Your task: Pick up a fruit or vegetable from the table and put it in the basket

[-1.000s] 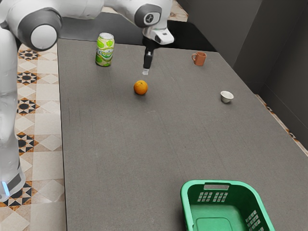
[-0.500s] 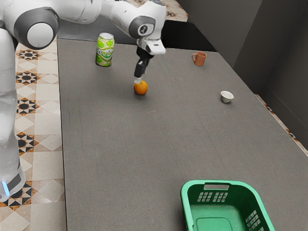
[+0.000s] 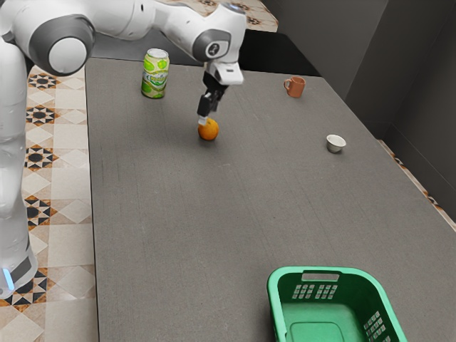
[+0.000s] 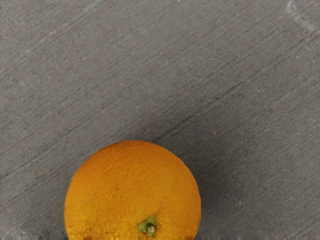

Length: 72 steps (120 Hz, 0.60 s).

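at the orange [image 3: 209,131], the hand [image 3: 204,121]

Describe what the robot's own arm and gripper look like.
The glossy white, smooth, rounded robot arm has dark grey bands around its joints, including one large joint with a pale round cap. A small round dark mark sits near the wrist, and a thin blue light strip glows low down. The slim black gripper ends in a pale, whitish tip.

One each: orange [image 3: 209,131], can [image 3: 154,74], mug [image 3: 296,87], bowl [image 3: 335,144], basket [image 3: 273,288]
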### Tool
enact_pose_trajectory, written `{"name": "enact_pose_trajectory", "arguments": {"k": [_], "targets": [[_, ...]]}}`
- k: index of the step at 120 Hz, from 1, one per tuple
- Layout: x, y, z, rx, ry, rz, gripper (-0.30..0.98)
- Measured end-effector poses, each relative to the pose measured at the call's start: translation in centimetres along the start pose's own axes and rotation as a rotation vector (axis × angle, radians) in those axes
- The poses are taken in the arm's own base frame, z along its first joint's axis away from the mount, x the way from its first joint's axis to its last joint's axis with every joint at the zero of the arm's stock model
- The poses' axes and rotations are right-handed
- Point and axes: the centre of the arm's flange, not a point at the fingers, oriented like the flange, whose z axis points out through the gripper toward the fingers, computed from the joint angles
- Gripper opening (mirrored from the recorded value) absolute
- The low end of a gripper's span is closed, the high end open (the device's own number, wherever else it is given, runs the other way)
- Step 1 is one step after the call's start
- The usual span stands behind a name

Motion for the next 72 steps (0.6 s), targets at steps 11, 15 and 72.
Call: {"name": "enact_pose_trajectory", "arguments": {"k": [11,15,72], "targets": [[-0.3,-0.3,0.2,0.001,-0.002,0.004,0.69],[-0.3,-0.3,0.2,0.002,-0.002,0.006,0.69],[-0.6,-0.7,3.1,-0.02,-0.026,0.031,0.69]]}}
